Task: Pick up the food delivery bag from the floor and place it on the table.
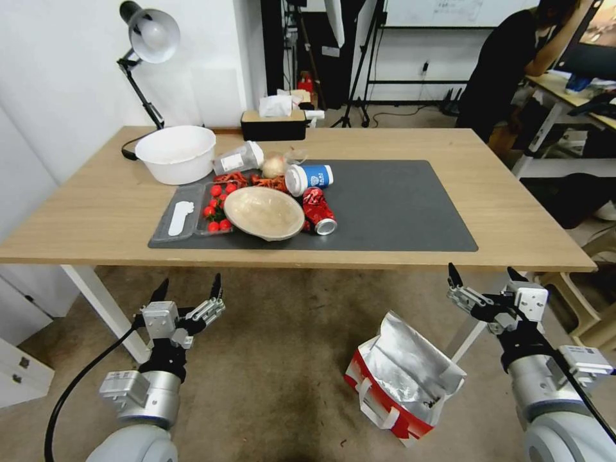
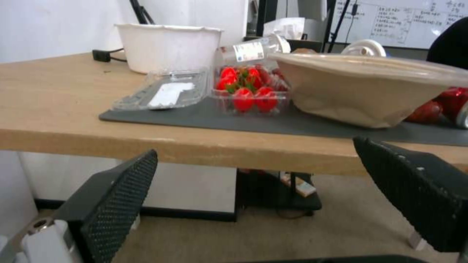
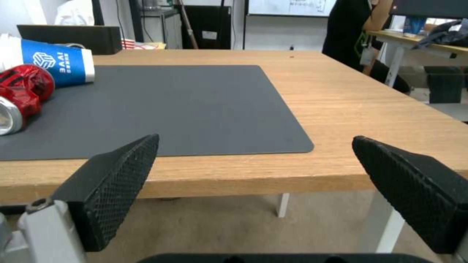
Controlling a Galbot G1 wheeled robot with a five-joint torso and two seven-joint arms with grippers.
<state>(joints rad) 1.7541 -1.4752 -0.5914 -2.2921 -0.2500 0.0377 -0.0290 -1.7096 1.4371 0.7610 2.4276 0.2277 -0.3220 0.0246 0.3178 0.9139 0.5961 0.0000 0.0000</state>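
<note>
A: Foil-lined and red-sided, the food delivery bag [image 1: 403, 378] is seen in the head view standing on the floor [image 1: 276, 359], near the table's right leg, mouth open. Nothing has been lifted; by this showing the task has hardly been begun.

B: And the grippers?

A: The left gripper [image 1: 188, 290] is held low before the near edge of the table [image 1: 77, 212], fingers spread, nothing grasped. The right gripper [image 1: 482, 276] is likewise held released, above and to the right of the bag, apart from it. The pick-up, the lift and the placing are all left to be done.

B: What is offered by the left wrist view?

A: A cherry tomato punnet [image 2: 248, 91], a beige bowl [image 2: 361, 91] and a white tub [image 2: 166, 45] are seen on the table; the bottle's label [image 2: 248, 51] cannot be read.

B: And the right wrist view?

A: The bare right part of the dark grey mat [image 3: 161, 106] is shown, judged room enough for the bag. A blue paper cup [image 3: 58, 65] bears a white cube logo with lettering, seemingly inverted and not made out. No brand can be read on the crushed red can [image 3: 22, 95].
</note>
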